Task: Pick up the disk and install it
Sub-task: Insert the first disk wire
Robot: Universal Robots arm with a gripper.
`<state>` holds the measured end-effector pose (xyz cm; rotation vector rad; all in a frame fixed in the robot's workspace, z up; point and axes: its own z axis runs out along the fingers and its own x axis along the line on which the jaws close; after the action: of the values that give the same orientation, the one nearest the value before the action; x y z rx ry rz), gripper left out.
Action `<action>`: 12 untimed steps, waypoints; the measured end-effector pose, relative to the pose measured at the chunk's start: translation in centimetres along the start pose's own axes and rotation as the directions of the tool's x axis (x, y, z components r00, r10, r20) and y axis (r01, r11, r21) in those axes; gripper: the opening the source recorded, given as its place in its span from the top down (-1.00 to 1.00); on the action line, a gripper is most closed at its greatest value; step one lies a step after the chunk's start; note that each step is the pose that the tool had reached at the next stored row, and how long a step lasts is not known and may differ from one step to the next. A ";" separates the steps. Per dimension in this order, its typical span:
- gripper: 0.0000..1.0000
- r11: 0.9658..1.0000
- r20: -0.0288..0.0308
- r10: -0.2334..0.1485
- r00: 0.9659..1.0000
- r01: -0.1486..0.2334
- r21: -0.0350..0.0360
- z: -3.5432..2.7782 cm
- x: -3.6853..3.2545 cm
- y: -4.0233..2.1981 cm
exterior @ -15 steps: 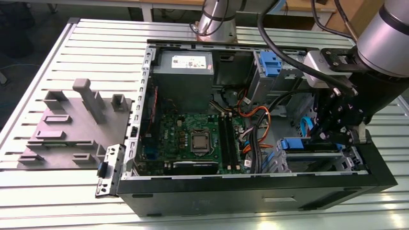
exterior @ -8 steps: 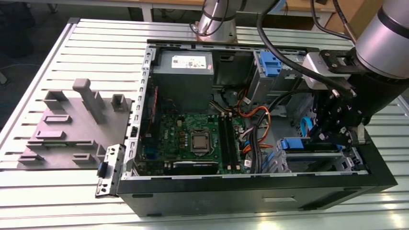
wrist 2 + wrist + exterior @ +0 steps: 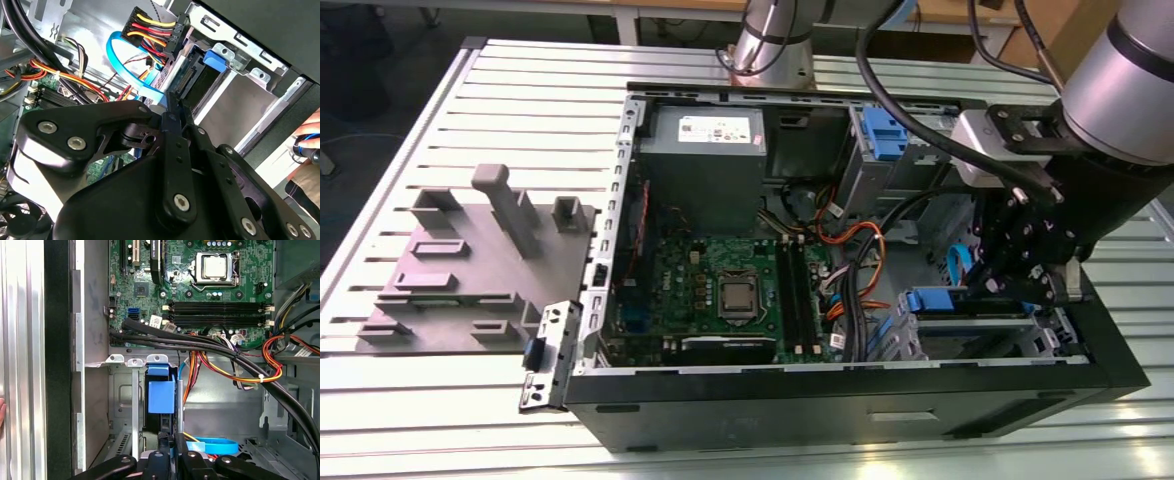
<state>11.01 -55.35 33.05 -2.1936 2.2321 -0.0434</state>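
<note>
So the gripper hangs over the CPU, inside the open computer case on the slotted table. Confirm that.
Not over the CPU. The exterior view shows the gripper at the drive bay, beside the blue-framed disk, towards that view's right. It is inside the open computer case on the slotted table.

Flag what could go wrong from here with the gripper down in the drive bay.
1. The gripper sits right beside the blue cable and power wires, so it could snag them.
2. The disk stands edge-on in a narrow metal bay; a slight tilt might jam its blue carrier.
3. A person's hand rests close outside the case; arm motion could hit it.
</note>
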 end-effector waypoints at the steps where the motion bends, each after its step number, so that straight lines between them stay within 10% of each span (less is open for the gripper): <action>1: 0.68 1.000 0.000 0.000 1.000 0.000 0.000 0.00 0.00 0.00; 12: 0.53 1.000 0.000 0.000 1.000 0.000 0.000 0.01 0.00 0.00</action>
<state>11.01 -55.35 33.04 -2.1936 2.2322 -0.0434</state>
